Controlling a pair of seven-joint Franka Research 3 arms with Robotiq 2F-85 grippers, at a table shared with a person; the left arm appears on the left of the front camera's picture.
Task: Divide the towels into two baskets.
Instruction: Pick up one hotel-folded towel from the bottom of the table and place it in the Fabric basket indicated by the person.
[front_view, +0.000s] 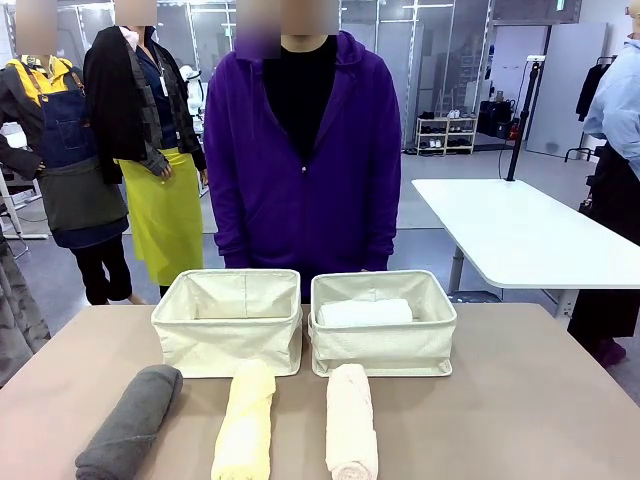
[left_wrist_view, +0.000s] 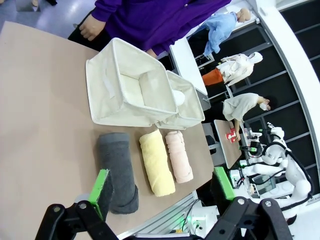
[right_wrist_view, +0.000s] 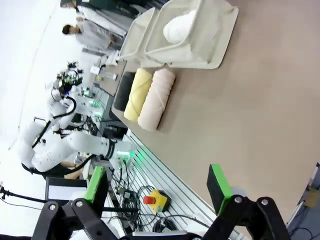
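Two cream canvas baskets stand side by side at the table's far edge. The left basket (front_view: 228, 321) (left_wrist_view: 127, 85) (right_wrist_view: 136, 34) holds nothing I can see. A white towel (front_view: 365, 312) (left_wrist_view: 178, 96) (right_wrist_view: 179, 26) lies in the right basket (front_view: 381, 324) (left_wrist_view: 186, 106) (right_wrist_view: 197, 35). In front of the baskets lie three rolled towels: dark grey (front_view: 131, 423) (left_wrist_view: 118, 171) (right_wrist_view: 123, 90), pale yellow (front_view: 246, 420) (left_wrist_view: 156, 162) (right_wrist_view: 137, 94) and pale peach (front_view: 351, 422) (left_wrist_view: 179, 155) (right_wrist_view: 157, 98). My left gripper (left_wrist_view: 162, 191) hangs open high above the table's near edge. My right gripper (right_wrist_view: 157, 187) is open too, above the near right edge.
A person in a purple hoodie (front_view: 302, 160) stands right behind the baskets, one hand (left_wrist_view: 90, 27) near the table's far edge. Bare tabletop (front_view: 530, 400) lies to the right of the towels. A second white table (front_view: 520, 235) stands beyond on the right.
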